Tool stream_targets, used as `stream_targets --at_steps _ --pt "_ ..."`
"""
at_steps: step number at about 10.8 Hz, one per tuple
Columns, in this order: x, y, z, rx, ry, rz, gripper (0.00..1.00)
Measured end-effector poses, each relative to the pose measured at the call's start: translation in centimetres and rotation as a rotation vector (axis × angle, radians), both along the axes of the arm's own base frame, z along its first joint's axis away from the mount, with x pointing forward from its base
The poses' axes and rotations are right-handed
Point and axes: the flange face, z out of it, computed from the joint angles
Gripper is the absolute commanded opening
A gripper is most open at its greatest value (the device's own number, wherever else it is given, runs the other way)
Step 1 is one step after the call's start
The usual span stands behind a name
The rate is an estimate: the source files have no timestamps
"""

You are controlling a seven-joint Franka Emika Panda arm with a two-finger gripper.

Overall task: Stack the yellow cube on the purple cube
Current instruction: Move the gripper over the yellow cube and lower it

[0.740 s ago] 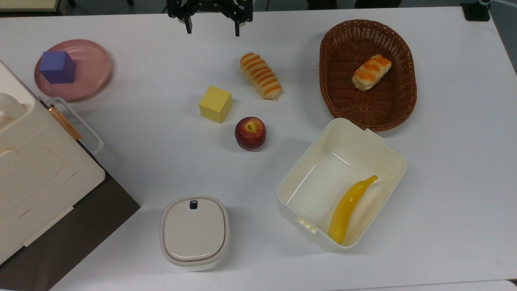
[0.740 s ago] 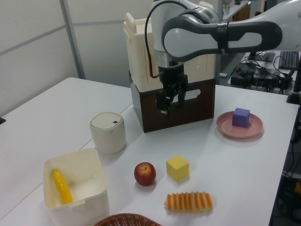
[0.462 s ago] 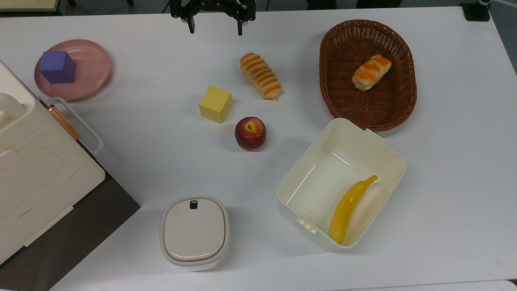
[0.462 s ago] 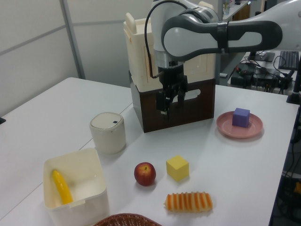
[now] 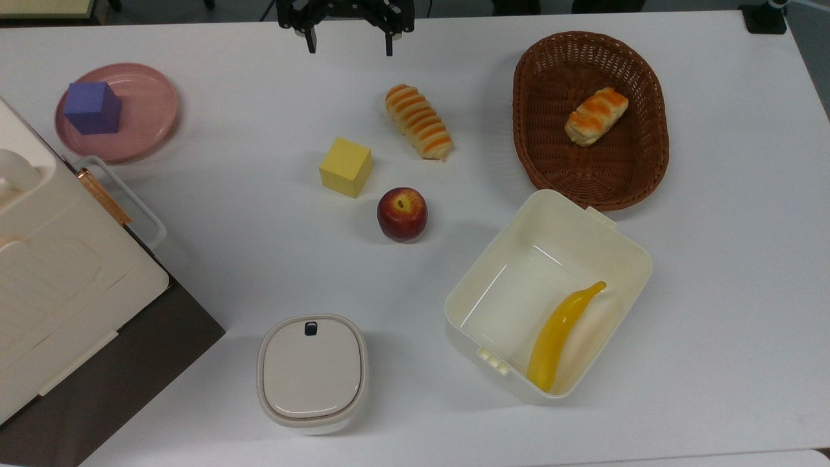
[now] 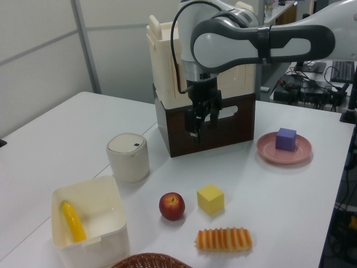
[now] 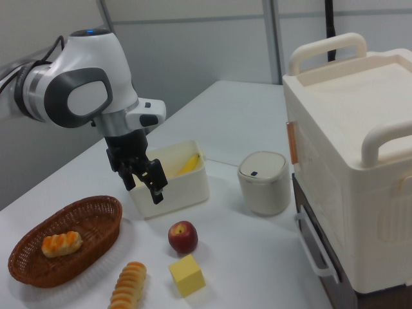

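- While nothing is gripped yet, we read this as the approach step: the claw hangs empty above the worktop, fingers spread wide and pointing down.
- In the top view, the yellow cube sits below the claw, well apart from it, lying flat on the worktop with bare surface around it.
- In the left view, the claw is high up and the yellow cube lies well below it, nearer the camera; in the right view the claw is up and to the right view's left of the yellow cube.
- Close to the cube: an apple just beside its far-from-claw corner, and a striped bread roll near it, between claw and apple on the top view's right.
- The purple cube rests on a pink plate, well off to the top view's left of the claw, nothing on top of it.
- Stacking not started, we judge; both cubes untouched and apart.
- Next move, as we see it: bring the claw over the yellow cube, turn it to line up with two opposite flat faces since the cube sits rotated, and go down with the fingers kept wide.
- We'd watch clearance to the apple and roll on the way down.
- After the grasp: lift, carry to the plate, set it square on the purple cube.
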Motion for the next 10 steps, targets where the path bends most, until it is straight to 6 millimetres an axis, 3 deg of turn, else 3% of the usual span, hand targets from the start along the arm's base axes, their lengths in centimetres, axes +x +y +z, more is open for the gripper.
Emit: stream_targets --at_steps 3,6,10 --pt "0.1 -0.4 -0.4 0.0 0.003 -0.006 1.0" --pt "0.2 -2.6 -1.5 -0.001 0.022 -0.044 1.0" --pt "1.6 -3.8 -4.9 -0.006 -0.022 -0.227 1.0"
